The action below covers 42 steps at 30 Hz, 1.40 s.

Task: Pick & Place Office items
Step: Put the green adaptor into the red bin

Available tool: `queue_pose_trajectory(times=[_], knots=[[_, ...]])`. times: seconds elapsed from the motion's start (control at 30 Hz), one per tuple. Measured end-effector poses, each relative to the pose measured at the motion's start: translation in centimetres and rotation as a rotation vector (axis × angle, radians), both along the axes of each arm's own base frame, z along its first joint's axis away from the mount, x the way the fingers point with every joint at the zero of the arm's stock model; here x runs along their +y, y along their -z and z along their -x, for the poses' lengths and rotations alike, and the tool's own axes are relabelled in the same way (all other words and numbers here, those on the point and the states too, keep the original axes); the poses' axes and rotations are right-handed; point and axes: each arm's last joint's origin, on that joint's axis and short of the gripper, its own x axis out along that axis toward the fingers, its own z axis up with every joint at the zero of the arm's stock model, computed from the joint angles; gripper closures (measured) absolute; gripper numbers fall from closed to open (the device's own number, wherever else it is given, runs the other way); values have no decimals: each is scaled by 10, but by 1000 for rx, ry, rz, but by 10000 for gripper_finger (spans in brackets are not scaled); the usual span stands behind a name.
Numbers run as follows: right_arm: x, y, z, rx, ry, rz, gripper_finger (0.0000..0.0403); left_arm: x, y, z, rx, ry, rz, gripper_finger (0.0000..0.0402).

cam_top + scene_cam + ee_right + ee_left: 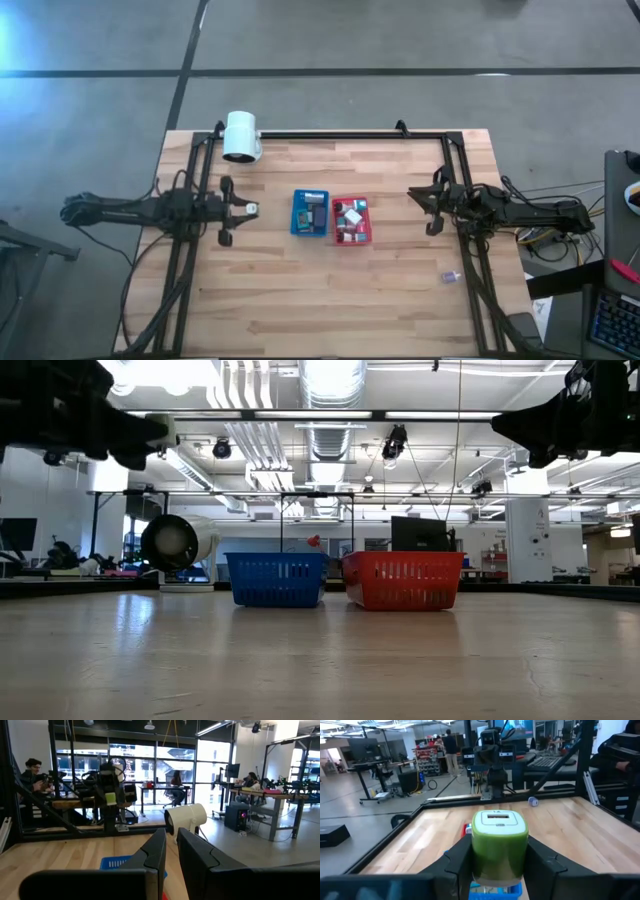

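Left pincer clamped on green block: rounded-corner, glossy plastic, white top face; held upright, long axis vertical, above desk left of blue basket. Right pincer nearly closed, nothing between matte dark fingers. Red basket, slotted plastic, holds mixed small items. Small bottle-like item lies alone on butcher-block planks.

The counter is light wood with pale and darker planks. One basket is blue, the other basket is red, both with a grid pattern on the walls. The block in the black left hand is green with a white top. The lamp head is white.
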Motion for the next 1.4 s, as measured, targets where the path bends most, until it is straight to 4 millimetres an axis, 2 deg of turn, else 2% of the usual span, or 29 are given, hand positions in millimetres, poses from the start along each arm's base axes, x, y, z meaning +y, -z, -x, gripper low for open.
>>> queue_pose_trajectory(times=[0.3,0.8,0.93,1.0,1.2,1.3,1.4], knots=[[0,0,0,0,0,0,360,0,24,6,-20,5,-2,271],[0,0,0,1,0,1,360,0,25,7,-16,3,-3,271],[0,0,0,2,3,4,360,4,21,6,-50,-124,-1,271],[0,0,0,2,5,3,360,4,12,5,-56,-145,13,271],[0,0,0,-2,6,3,360,4,-34,-7,-69,-146,-12,271],[0,0,0,-2,6,3,360,4,-57,-24,-31,-151,-33,271],[0,0,0,-2,6,3,360,4,-76,-52,64,-154,-45,271]])
